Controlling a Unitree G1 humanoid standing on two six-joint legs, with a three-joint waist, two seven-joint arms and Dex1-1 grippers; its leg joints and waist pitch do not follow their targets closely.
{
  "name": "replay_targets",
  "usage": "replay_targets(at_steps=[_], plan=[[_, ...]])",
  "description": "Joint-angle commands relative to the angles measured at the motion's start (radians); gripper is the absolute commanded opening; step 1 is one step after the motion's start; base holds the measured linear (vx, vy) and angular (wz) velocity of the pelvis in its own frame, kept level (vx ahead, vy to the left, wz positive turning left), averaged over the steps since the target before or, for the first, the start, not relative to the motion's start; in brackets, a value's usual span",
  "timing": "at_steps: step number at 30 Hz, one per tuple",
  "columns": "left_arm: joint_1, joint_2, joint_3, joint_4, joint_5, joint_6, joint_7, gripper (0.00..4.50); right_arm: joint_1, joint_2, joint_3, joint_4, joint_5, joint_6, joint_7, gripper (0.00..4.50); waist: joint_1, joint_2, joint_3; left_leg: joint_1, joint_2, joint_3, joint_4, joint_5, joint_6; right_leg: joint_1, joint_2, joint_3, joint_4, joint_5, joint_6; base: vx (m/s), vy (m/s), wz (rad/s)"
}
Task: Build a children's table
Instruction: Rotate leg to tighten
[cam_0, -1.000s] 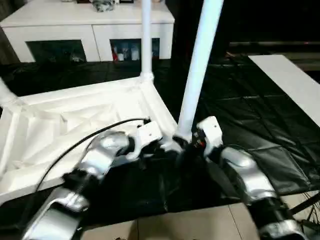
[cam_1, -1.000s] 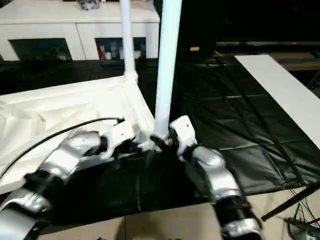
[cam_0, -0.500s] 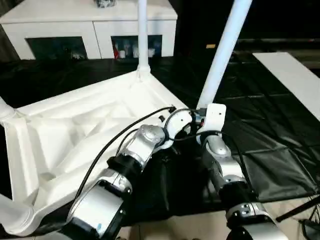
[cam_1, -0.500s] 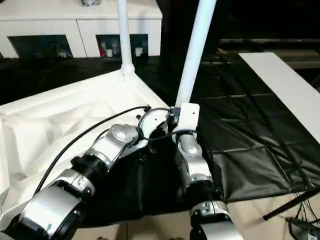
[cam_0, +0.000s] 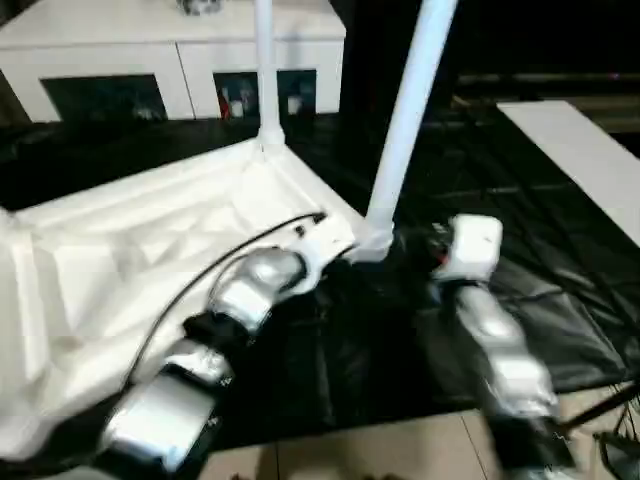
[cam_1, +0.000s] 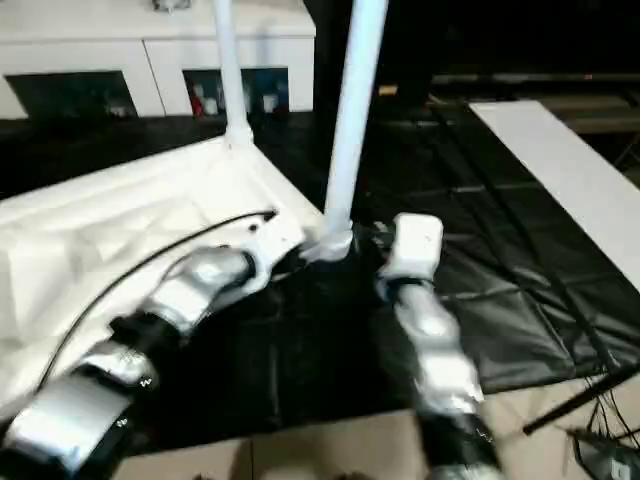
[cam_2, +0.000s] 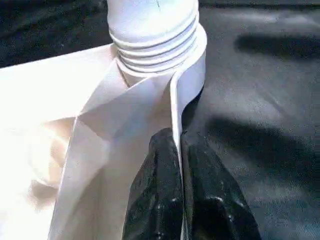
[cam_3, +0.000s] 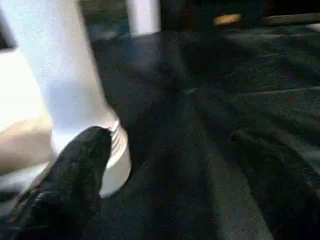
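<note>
The left fingers are pinched shut on the thin raised rim of the upturned tabletop, just below the corner socket. That socket carries the near leg, whose ribbed foot sits directly beyond the fingertips. The right gripper shows one dark finger beside the base of that leg; whether its fingers stand apart or closed I cannot tell, and they hold nothing that I can see.

The tabletop lies on the black floor sheet. It looks light, hollow and stiff, with smooth, slippery plastic. The rim by a socket seems the firmest hold, and a leg is best taken low, near its base.

Farther off stands the far leg.

A second ago the right gripper sat against the near leg's base; it has since drawn off to the side, and the leg now stands more upright.
</note>
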Motion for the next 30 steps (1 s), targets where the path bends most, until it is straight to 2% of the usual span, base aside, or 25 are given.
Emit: replay_targets(at_steps=[1, 2, 3, 4, 5, 6, 8, 10, 12, 13, 14, 16, 18, 22, 24, 30], plan=[[0.029, 0.024, -0.033, -0.059, -0.016, -0.027, -0.109, 0.0, 0.019, -0.059, 0.048, -0.076, 0.053, 0.065, 0.146, 4.24, 0.006, -0.004, -0.061, 0.003, 0.047, -0.013, -0.075, -0.192, 0.086, 0.055, -0.064, 0.043, -0.075, -0.24, -0.2, 0.0, 0.0, 0.0], [0.036, 0.034, -0.038, -0.075, -0.023, -0.02, -0.139, 0.0, 0.029, -0.082, 0.057, -0.089, 0.072, 0.078, 0.187, 4.24, 0.006, -0.005, -0.062, 0.003, 0.046, -0.012, -0.074, -0.195, 0.086, 0.055, -0.064, 0.043, -0.075, -0.238, -0.203, 0.0, 0.0, 0.0], [0.065, 0.074, -0.065, -0.135, -0.054, -0.031, -0.272, 0.0, 0.065, -0.165, 0.086, -0.144, 0.129, 0.126, 0.321, 4.24, 0.008, 0.001, -0.06, 0.003, 0.05, -0.014, -0.076, -0.202, 0.084, 0.055, -0.066, 0.044, -0.075, -0.237, -0.208, 0.0, 0.0, 0.0], [0.077, 0.09, -0.075, -0.163, -0.07, -0.02, -0.325, 0.0, 0.081, -0.203, 0.104, -0.166, 0.144, 0.137, 0.383, 4.24, 0.015, -0.002, -0.062, 0.003, 0.053, -0.017, -0.074, -0.193, 0.092, 0.062, -0.068, 0.045, -0.069, -0.208, -0.217, 0.0, 0.0, 0.0], [0.087, 0.106, -0.087, -0.189, -0.084, -0.03, -0.374, 0.0, 0.09, -0.229, 0.12, -0.176, 0.145, 0.133, 0.426, 4.24, 0.014, -0.001, -0.057, 0.005, 0.056, -0.012, -0.076, -0.204, 0.094, 0.052, -0.067, 0.048, -0.071, -0.208, -0.227, 0.0, 0.0, 0.0], [0.104, 0.126, -0.098, -0.233, -0.104, -0.014, -0.436, 0.0, 0.101, -0.26, 0.135, -0.188, 0.147, 0.136, 0.483, 4.24, 0.016, -0.002, -0.061, 0.003, 0.056, -0.015, -0.075, -0.207, 0.087, 0.057, -0.071, 0.046, -0.068, -0.208, -0.233, 0.0, 0.0, 0.0], [0.113, 0.139, -0.103, -0.265, -0.114, 0.015, -0.469, 0.0, 0.101, -0.271, 0.137, -0.189, 0.15, 0.144, 0.513, 4.24, 0.02, -0.002, -0.06, 0.009, 0.057, -0.011, -0.075, -0.213, 0.076, 0.051, -0.068, 0.046, -0.067, -0.203, -0.244, 0.0, 0.0, 0.0], [0.12, 0.155, -0.117, -0.294, -0.118, 0.025, -0.505, 0.0, 0.076, -0.273, 0.146, -0.153, 0.119, 0.123, 0.523, 4.24, 0.025, -0.003, -0.057, 0.011, 0.056, -0.01, -0.077, -0.23, 0.064, 0.047, -0.069, 0.046, -0.071, -0.242, -0.239, 0.0, 0.0, 0.0], [0.124, 0.163, -0.124, -0.309, -0.12, 0.024, -0.523, 0.0, 0.06, -0.274, 0.155, -0.131, 0.097, 0.109, 0.522, 4.24, 0.026, -0.003, -0.056, 0.013, 0.056, -0.01, -0.079, -0.244, 0.047, 0.046, -0.07, 0.046, -0.074, -0.281, -0.227, 0.0, 0.0, 0.0], [0.129, 0.17, -0.125, -0.326, -0.122, 0.031, -0.53, 0.0, 0.045, -0.282, 0.169, -0.115, 0.087, 0.104, 0.526, 4.24, 0.025, -0.007, -0.056, 0.013, 0.056, -0.01, -0.079, -0.249, 0.038, 0.044, -0.071, 0.046, -0.074, -0.298, -0.219, 0.0, 0.0, 0.0], [0.132, 0.174, -0.124, -0.337, -0.123, 0.037, -0.533, 0.0, 0.035, -0.287, 0.179, -0.105, 0.083, 0.102, 0.528, 4.24, 0.025, -0.005, -0.057, 0.012, 0.055, -0.011, -0.079, -0.239, 0.033, 0.046, -0.072, 0.046, -0.073, -0.3, -0.213, 0.0, 0.0, 0.0], [0.135, 0.178, -0.123, -0.347, -0.124, 0.046, -0.538, 0.0, 0.02, -0.289, 0.187, -0.089, 0.084, 0.1, 0.534, 4.24, 0.026, -0.007, -0.056, 0.013, 0.054, -0.009, -0.077, -0.23, 0.036, 0.045, -0.07, 0.048, -0.074, -0.295, -0.208, 0.0, 0.0, 0.0], [0.138, 0.182, -0.124, -0.356, -0.126, 0.051, -0.546, 0.0, 0.008, -0.288, 0.193, -0.072, 0.076, 0.092, 0.542, 4.24, 0.027, -0.006, -0.06, 0.009, 0.054, -0.01, -0.076, -0.208, 0.04, 0.05, -0.071, 0.046, -0.068, -0.266, -0.211, 0.0, 0.0, 0.0], [0.144, 0.189, -0.122, -0.372, -0.123, 0.063, -0.549, 0.0, -0.014, -0.293, 0.214, -0.039, 0.045, 0.078, 0.572, 3.86, 0.024, -0.011, -0.062, 0.006, 0.053, -0.01, -0.073, -0.181, 0.051, 0.052, -0.07, 0.044, -0.064, -0.229, -0.218, 0.0, 0.0, 0.0], [0.146, 0.191, -0.122, -0.374, -0.121, 0.064, -0.544, 0.0, -0.017, -0.301, 0.227, -0.035, 0.036, 0.078, 0.594, 3.56, 0.025, -0.011, -0.061, 0.007, 0.053, -0.009, -0.073, -0.179, 0.053, 0.052, -0.07, 0.045, -0.065, -0.233, -0.219, 0.0, 0.0, 0.0], [0.15, 0.197, -0.123, -0.386, -0.12, 0.075, -0.543, 0.0, -0.013, -0.318, 0.243, -0.031, 0.038, 0.077, 0.625, 3.06, 0.026, -0.01, -0.063, 0.007, 0.052, -0.009, -0.07, -0.157, 0.064, 0.055, -0.069, 0.044, -0.061, -0.203, -0.229, 0.0, 0.0, 0.0]])
